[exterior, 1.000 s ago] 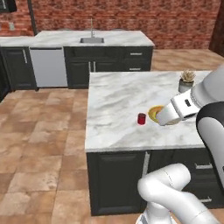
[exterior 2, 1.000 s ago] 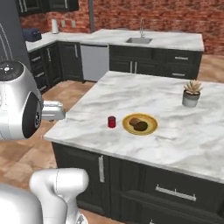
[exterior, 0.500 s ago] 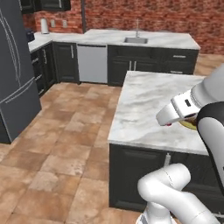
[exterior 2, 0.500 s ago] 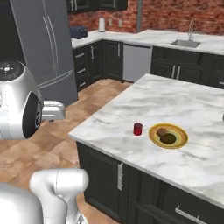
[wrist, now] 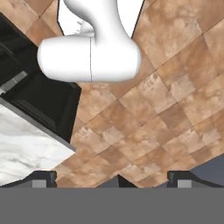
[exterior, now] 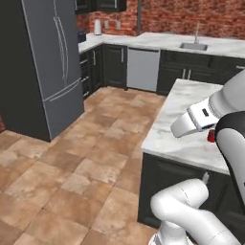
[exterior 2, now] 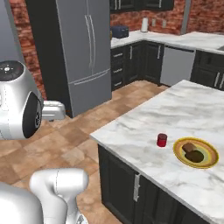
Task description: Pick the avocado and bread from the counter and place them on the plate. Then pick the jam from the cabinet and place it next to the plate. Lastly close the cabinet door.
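Observation:
The plate, yellow-rimmed with a pale green centre, lies on the marble counter at the right. On it sit the tan bread and the darker avocado. The dark red jam stands upright on the counter just left of the plate, apart from it. A sliver of the jam peeks from behind my arm. My gripper is open and holds nothing. It looks down at brown floor tiles beside a corner of the counter. Its fingertips stand far apart.
A tall grey fridge stands at the left, across a wide tiled floor. Dark base cabinets, a dishwasher and a sink counter run along the brick back wall. Dark wall cabinets hang at the top edge.
The whole picture has shifted: the camera has swung left, so the fridge and floor have come into view and the island has slid right. The jaws have stayed open.

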